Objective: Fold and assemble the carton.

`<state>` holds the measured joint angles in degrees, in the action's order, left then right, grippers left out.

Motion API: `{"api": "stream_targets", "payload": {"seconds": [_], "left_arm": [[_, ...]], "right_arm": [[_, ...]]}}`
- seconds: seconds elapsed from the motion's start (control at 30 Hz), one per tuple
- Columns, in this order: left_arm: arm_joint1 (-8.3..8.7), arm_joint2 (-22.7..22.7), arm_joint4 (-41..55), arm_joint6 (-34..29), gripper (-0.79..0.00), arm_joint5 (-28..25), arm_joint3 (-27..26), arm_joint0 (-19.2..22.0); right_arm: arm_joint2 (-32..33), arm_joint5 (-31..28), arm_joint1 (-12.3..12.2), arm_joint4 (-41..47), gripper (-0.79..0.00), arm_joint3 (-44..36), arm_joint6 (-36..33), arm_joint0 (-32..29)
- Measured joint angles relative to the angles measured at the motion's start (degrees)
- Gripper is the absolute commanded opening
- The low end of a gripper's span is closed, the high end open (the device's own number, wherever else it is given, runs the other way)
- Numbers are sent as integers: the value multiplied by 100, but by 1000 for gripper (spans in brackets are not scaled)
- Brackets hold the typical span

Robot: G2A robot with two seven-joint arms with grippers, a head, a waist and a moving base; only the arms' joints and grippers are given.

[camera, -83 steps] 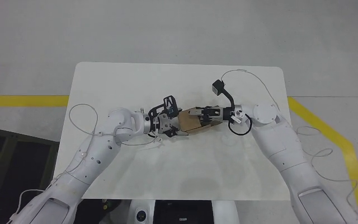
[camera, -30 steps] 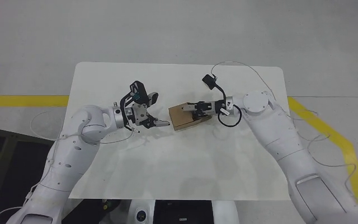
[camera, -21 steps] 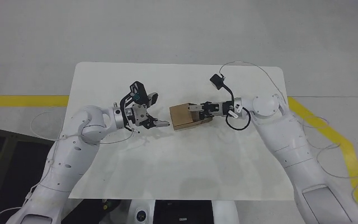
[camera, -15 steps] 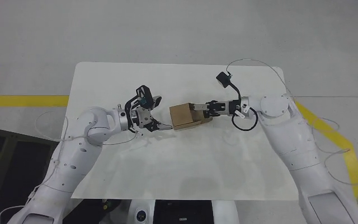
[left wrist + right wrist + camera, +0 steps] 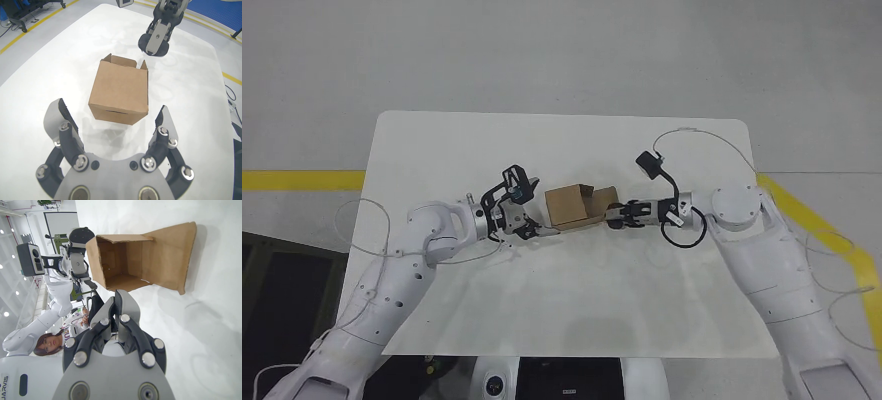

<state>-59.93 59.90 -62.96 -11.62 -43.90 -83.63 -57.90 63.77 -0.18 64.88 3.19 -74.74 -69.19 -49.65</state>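
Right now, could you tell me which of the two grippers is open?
The left gripper: its fingers are spread wide facing the carton, while the right gripper has them pressed together.

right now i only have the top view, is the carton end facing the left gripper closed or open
Observer: Closed. In the left wrist view the carton turns a folded-shut end with a thin slit across it toward the left gripper.
Operator: ok and the other end
Observer: Open. The right wrist view looks straight into an empty inside, with one large flap splayed outward.
Operator: is right holding that flap
Observer: No. The right gripper is shut on nothing, its tip by the rim of the mouth, apparently just clear of it.
Operator: left touching the box
Observer: No, it is open and short of the carton.
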Motion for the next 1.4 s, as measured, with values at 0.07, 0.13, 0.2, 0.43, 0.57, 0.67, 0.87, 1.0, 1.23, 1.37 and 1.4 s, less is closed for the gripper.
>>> {"api": "stream_targets", "payload": {"seconds": [0.07, 0.13, 0.2, 0.43, 0.57, 0.67, 0.87, 1.0, 1.23, 1.37, 1.4], "left_arm": [[-25, -65, -34, 13, 0, 82, 50, 32], [-48, -130, -70, 21, 0, 138, 87, 74], [-76, -197, -84, 40, 0, 187, 129, 129], [-165, -392, -3, 58, 0, 211, 340, 319], [-206, -489, 39, 9, 0, 122, 453, 418], [-225, -534, 61, -43, 0, 39, 525, 477], [-251, -579, 126, -149, 0, -99, 614, 559], [-260, -590, 168, -207, 0, -157, 627, 578], [-274, -607, 223, -316, 0, -209, 617, 594], [-281, -605, 234, -349, 0, -213, 614, 600], [-282, -605, 240, -358, 0, -215, 615, 601]], "right_arm": [[-74, 28, 15, -33, -785, 106, 79, 50], [-135, 39, 28, -54, -785, 191, 138, 92], [-200, -11, 47, -19, -785, 292, 178, 134], [-446, -210, 130, 135, -785, 545, 264, 332], [-632, -314, 199, 218, -785, 741, 239, 530], [-790, -391, 263, 295, -785, 905, 231, 686], [-1127, -536, 412, 442, -785, 1236, 267, 960], [-1324, -654, 513, 543, -785, 1484, 240, 1144], [-1616, -864, 684, 709, -785, 1891, 194, 1400], [-1713, -961, 758, 781, -785, 2100, 185, 1504], [-1725, -980, 769, 794, -785, 2136, 178, 1519]]}}
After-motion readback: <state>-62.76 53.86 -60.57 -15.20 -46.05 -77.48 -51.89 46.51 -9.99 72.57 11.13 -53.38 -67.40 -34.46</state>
